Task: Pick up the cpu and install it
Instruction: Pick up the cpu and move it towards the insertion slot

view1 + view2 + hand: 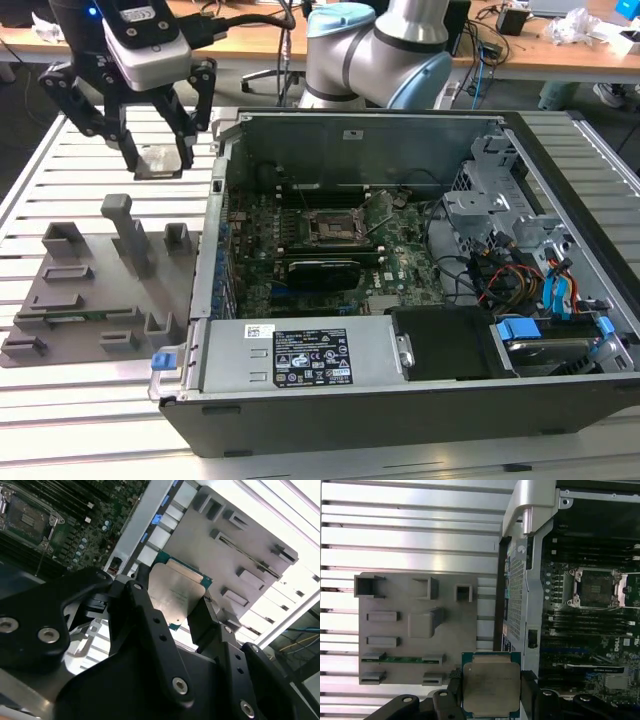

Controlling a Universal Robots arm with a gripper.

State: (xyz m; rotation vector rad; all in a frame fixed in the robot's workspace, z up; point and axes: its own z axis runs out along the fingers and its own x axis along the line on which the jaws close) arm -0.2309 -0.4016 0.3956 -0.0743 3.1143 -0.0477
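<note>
Fingers point(530, 696) pinch the cpu point(491, 687) by two opposite edges. Chip is held level, silver lid facing both wrist cameras, near-square with no marked long axis, over the slatted tabletop point(30, 190), between grey tray point(90, 300) and open computer case point(400, 420).

The tool point(158, 160) hangs fingers-down, clamped on the cpu point(491, 687).

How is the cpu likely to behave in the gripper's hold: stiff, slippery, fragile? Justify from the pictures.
Probably stiff: the cpu looks flat though the gripper clamps only two edges. Possibly slippery: its metal top is smooth and shiny. Perhaps fragile: its green rim looks thin.
</note>
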